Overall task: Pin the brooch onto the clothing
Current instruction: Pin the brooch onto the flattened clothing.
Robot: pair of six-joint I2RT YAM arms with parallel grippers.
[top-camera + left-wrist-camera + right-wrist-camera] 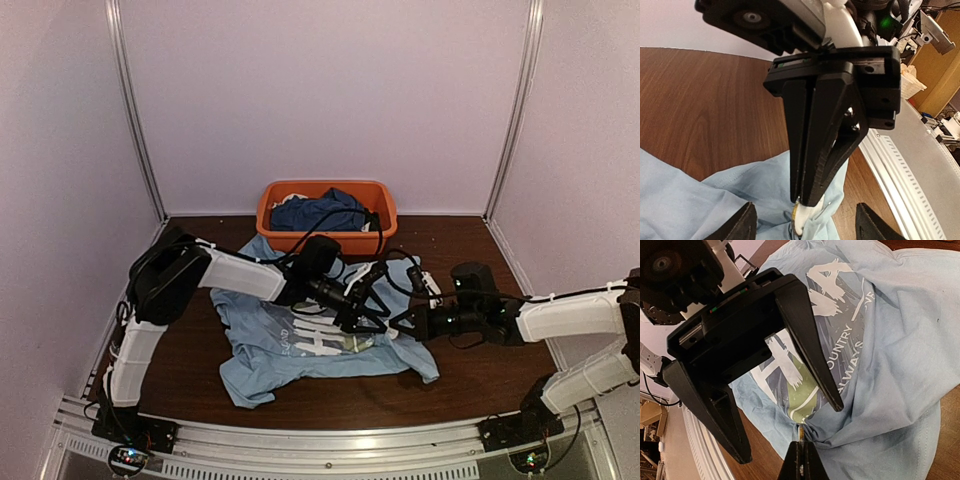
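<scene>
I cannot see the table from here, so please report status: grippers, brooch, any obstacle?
Left gripper open over the T-shirt. Right gripper shut on the brooch, at a fold in the cloth. Orange basket at the back, apart.

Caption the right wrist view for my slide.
Right gripper shut on the brooch at a fold of the light blue T-shirt, left gripper open around the spot.

The clothing (262, 352) is light blue, printed white and green.
</scene>
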